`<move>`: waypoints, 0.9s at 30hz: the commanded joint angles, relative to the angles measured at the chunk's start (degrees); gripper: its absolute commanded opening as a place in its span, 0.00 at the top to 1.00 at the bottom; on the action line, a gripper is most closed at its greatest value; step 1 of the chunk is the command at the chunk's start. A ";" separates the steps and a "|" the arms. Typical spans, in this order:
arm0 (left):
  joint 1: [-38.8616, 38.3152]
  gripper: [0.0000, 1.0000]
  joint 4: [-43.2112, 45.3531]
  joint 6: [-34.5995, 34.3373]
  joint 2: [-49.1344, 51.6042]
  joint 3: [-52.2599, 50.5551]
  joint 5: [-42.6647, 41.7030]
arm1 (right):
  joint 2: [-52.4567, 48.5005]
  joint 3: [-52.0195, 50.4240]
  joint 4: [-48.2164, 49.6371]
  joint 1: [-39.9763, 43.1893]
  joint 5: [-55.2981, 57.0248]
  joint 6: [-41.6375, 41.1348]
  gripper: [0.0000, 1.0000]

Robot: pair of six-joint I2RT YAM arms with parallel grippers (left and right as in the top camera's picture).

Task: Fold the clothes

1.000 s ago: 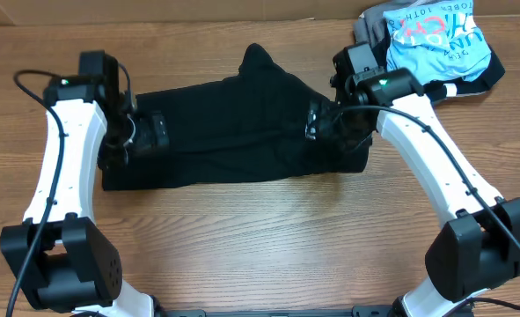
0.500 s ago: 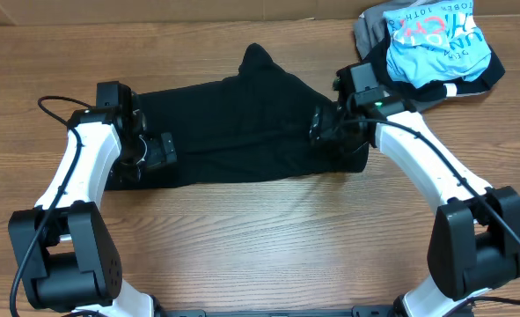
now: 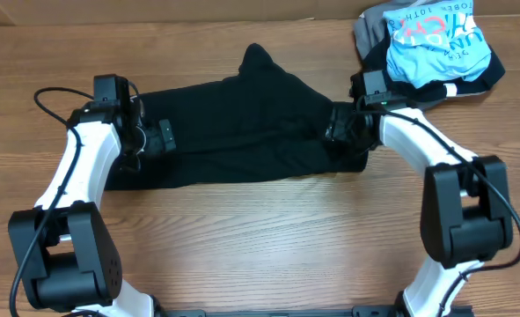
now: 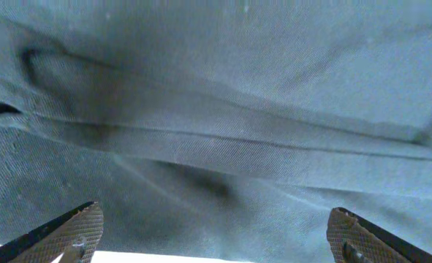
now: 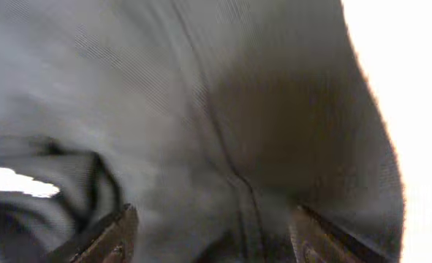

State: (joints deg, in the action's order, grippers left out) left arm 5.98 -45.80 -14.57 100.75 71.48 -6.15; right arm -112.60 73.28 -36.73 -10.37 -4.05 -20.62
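Moved: both arms had shifted over the clothes (image 3: 242, 123). The left arm (image 3: 79, 167) had pushed slightly further in over the left end, and the right arm (image 3: 413, 141) had drawn back toward the right end while its fingers narrowed.
Clothes: one black garment lay spread on the tabletop (image 3: 260, 246), with its long axis running left to right between the arms and a peak of cloth at the far edge.
Left fingers (image 4: 73, 228): spread wide and holding nothing, with the cloth directly beneath them at the garment's left end.
Right fingers (image 5: 117, 230): apart but narrower than the left pair, set astride a ridge of cloth at the garment's right end. No pinch showed.
Nearer arm: neither, as each sat over its own end.
Bystanders: a light-blue shirt (image 3: 435, 40) and a grey garment (image 3: 369, 31) lay beyond the garment's far-right corner.
Next move, judged: the fingers would close on both ends so one could be carried along the long axis.
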 commanded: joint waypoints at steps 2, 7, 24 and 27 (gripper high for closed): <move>-0.11 0.00 -0.07 0.92 -0.50 3.34 0.79 | -0.46 -0.52 -3.39 0.07 0.37 -3.69 0.29; -0.09 0.00 -0.59 1.62 -0.50 5.53 0.83 | -0.48 -0.57 -11.06 0.79 1.92 -6.73 0.29; 0.17 0.00 -3.87 2.89 -0.50 6.19 5.35 | -0.28 -0.59 -27.96 3.41 2.32 -10.75 0.28; 0.35 0.00 -4.39 3.02 -0.50 6.19 5.33 | 0.87 -0.59 -29.92 3.37 2.34 -10.99 0.29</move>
State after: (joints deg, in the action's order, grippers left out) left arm 6.00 -49.80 -13.06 100.75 76.34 -1.87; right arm -112.77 73.32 -65.54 -7.14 -2.59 -30.50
